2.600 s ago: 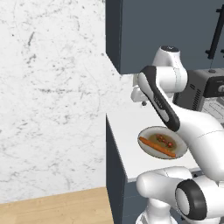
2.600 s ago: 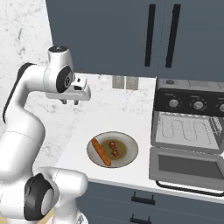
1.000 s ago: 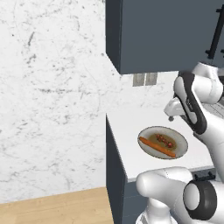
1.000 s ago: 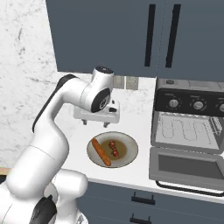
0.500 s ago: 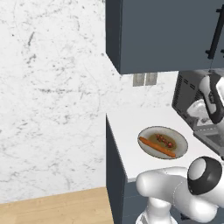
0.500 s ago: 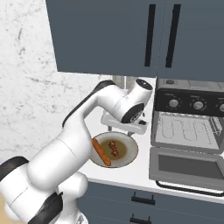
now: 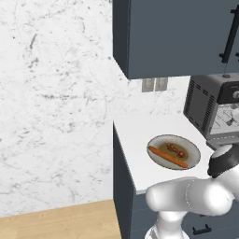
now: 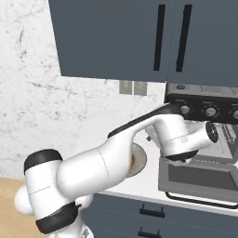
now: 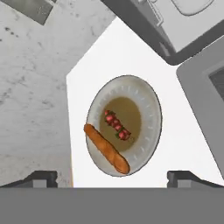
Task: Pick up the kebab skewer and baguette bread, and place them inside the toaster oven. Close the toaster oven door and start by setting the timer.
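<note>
cupboard (image 8: 139, 37): dark blue, hanging across the top of the right base view.
counter (image 7: 135, 140): white, lying low in the middle of the left base view.
toaster oven (image 7: 205, 105): sitting at the right edge of the left base view.
toaster oven door (image 8: 200, 176): hanging open at the lower right of the right base view.
plate (image 9: 146, 103): sitting in the middle of the hand view.
baguette bread (image 9: 106, 148): lying along the plate's lower left rim.
kebab skewer (image 9: 117, 125): lying in the plate's middle, just beside the loaf.
gripper (image 9: 112, 177): looking down on the plate, fingers (image 9: 43, 177) spread wide and holding nothing.
</note>
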You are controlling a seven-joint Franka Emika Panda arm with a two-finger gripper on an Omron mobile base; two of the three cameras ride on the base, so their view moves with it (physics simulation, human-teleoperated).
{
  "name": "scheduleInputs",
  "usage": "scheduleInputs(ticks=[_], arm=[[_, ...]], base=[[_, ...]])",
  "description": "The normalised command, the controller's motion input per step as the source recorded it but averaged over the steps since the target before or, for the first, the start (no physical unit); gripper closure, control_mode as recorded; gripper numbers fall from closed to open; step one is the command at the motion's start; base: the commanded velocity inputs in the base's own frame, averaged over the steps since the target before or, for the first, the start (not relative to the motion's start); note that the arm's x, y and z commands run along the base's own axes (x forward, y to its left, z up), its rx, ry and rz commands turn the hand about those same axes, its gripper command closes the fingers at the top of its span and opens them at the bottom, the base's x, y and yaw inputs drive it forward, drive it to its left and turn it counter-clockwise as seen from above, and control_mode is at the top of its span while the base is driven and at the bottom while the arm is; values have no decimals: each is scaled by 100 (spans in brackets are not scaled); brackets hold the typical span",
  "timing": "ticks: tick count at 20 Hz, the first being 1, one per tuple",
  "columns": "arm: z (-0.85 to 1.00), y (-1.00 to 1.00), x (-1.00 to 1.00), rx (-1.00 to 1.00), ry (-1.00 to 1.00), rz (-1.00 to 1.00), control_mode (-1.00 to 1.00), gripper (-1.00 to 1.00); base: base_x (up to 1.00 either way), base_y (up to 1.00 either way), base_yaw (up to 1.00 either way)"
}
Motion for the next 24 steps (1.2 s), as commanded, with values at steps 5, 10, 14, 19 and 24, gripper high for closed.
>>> scheduleInputs(ticks=[5, 10, 14, 19, 24], arm=[[-7, -99, -22, 17, -16, -22, -100, -100], [-3, -57, -14, -15, -25, 13, -100, -100], [-7, -33, 23, -20, -18, 15, -100, -100], [-8, -22, 53, -21, -10, 1, -100, -100], [-15, 0, 58, -28, -8, 0, -100, -100]], base=[[0, 0, 0], [0, 0, 0], [0, 0, 0], [0, 0, 0], [0, 0, 0]])
